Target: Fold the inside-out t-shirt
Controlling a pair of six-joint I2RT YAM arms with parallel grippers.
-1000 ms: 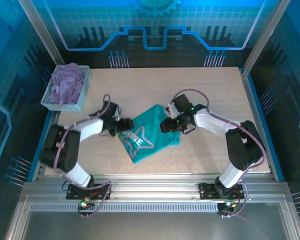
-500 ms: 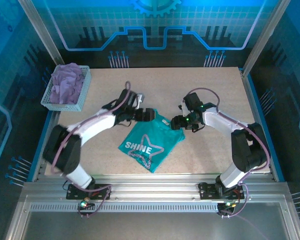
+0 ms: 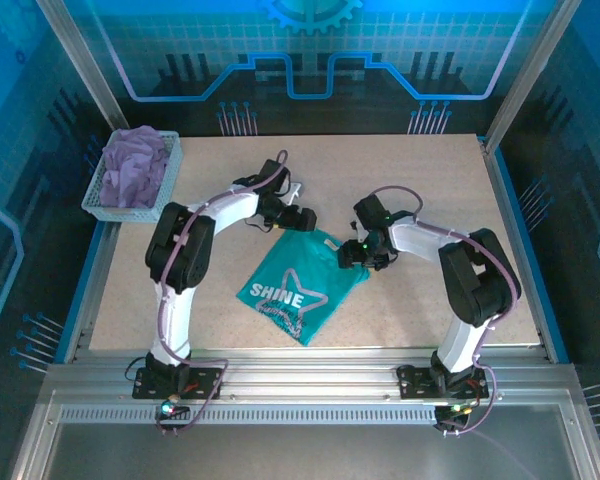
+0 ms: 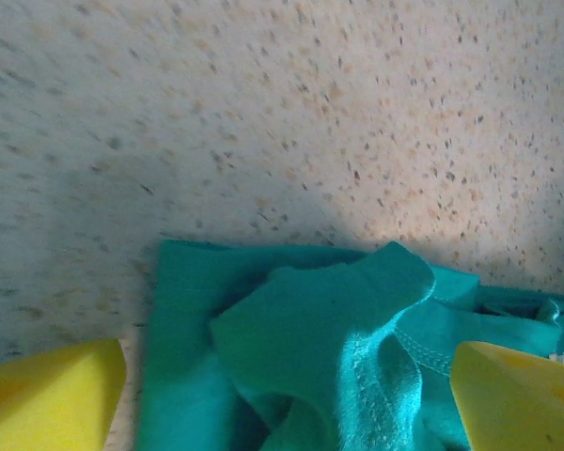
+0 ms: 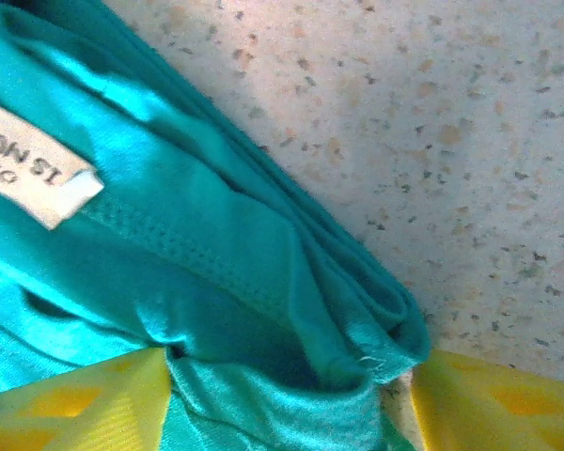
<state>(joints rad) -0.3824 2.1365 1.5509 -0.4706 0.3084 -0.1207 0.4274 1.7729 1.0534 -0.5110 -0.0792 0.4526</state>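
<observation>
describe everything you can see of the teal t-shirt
The teal t-shirt is soft cloth, folded into a rough diamond lying flat on the speckled table, with white SHINE lettering and a star outline facing up. A white label shows beside a stitched seam. Its far corners lie rumpled between the open jaws of the left gripper and right gripper.

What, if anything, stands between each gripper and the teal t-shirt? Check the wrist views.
Nothing visible does. The left gripper and the right gripper sit open at the far edge of the t-shirt, its cloth lying directly between their yellow fingers on the table.
</observation>
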